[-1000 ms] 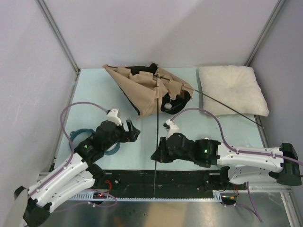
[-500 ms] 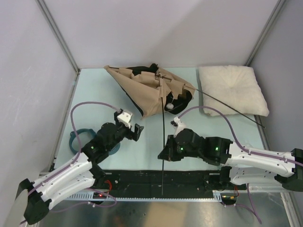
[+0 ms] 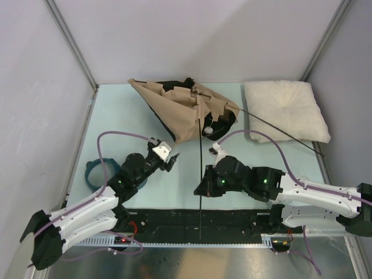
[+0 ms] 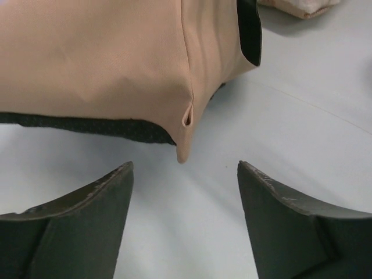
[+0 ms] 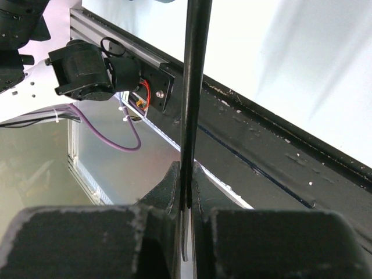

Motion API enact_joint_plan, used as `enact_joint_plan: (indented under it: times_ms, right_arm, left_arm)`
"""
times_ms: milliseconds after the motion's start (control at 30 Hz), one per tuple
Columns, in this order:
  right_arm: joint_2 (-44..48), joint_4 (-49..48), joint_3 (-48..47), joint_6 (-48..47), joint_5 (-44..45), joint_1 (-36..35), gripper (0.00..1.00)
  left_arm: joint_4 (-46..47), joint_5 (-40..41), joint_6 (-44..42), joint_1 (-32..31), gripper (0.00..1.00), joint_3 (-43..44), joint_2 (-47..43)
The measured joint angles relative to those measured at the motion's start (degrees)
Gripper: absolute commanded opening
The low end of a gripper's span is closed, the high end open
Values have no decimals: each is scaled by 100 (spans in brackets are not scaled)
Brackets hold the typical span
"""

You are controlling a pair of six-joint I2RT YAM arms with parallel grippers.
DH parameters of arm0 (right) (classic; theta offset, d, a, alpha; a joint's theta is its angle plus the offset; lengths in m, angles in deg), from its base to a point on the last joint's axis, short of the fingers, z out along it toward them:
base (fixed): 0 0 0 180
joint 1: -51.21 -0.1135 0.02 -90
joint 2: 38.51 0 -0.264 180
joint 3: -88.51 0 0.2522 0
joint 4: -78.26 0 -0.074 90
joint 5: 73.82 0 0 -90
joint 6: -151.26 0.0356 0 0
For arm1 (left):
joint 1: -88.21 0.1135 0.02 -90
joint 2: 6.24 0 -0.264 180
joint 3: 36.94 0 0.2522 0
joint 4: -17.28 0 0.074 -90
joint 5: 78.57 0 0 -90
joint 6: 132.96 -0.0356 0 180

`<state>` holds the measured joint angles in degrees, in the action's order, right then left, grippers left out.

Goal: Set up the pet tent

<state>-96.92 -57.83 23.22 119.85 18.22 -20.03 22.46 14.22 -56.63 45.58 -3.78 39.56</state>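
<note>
The pet tent [image 3: 180,110] lies collapsed at the back centre, tan fabric with black lining and a white pompom [image 3: 207,131]. One thin black pole [image 3: 199,168] runs from the tent down to the front rail. A second pole [image 3: 279,131] slants off to the right. My right gripper [image 3: 200,189] is shut on the first pole [image 5: 195,87], pinched between its fingers [image 5: 168,186]. My left gripper [image 3: 172,158] is open just short of the tent's near corner [image 4: 183,148]. That corner tip points into the gap of the left gripper [image 4: 185,165], apart from both fingers.
A cream pillow [image 3: 285,110] lies at the back right, with the slanting pole crossing its near edge. A teal ring-shaped object [image 3: 91,172] sits at the left beside my left arm. The black rail [image 3: 232,218] borders the table's front edge. Walls close in on three sides.
My left gripper has moved forward and right to the tent's near corner, its jaws narrowing a little. The right gripper shifted slightly right with the pole early on, then held still.
</note>
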Motion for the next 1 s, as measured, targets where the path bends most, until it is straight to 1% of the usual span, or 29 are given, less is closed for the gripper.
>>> enact_joint_plan:
  times_ms: [100, 200, 267, 400, 633, 700, 767, 933, 1000]
  right_arm:
    - [-24, -2, 0, -24, 2, 2, 0]
    - [-28, -2, 0, -24, 4, 2, 0]
    - [-28, -2, 0, -24, 4, 7, 0]
    - [-31, -2, 0, -24, 4, 11, 0]
    - [-31, -11, 0, -22, 0, 13, 0]
    - [-31, -31, 0, -22, 0, 13, 0]
    - [-28, -66, 0, -22, -2, 15, 0]
    - [-31, -149, 7, -17, -2, 22, 0]
    - [-31, -162, 11, -17, -2, 22, 0]
  left_arm:
    - [409, 11, -149, 0, 68, -7, 227]
    - [662, 35, -249, 0, 61, -7, 404]
    - [841, 55, -321, 0, 61, -7, 481]
    - [997, 76, -341, 0, 59, -7, 544]
    - [1058, 85, -332, 39, 48, -7, 927]
    - [1058, 74, -330, 44, 46, -7, 1008]
    - [1058, 55, -330, 44, 47, -7, 1032]
    - [1167, 46, -326, 46, 51, -4, 999]
    - [1217, 46, -319, 63, 50, 2, 955]
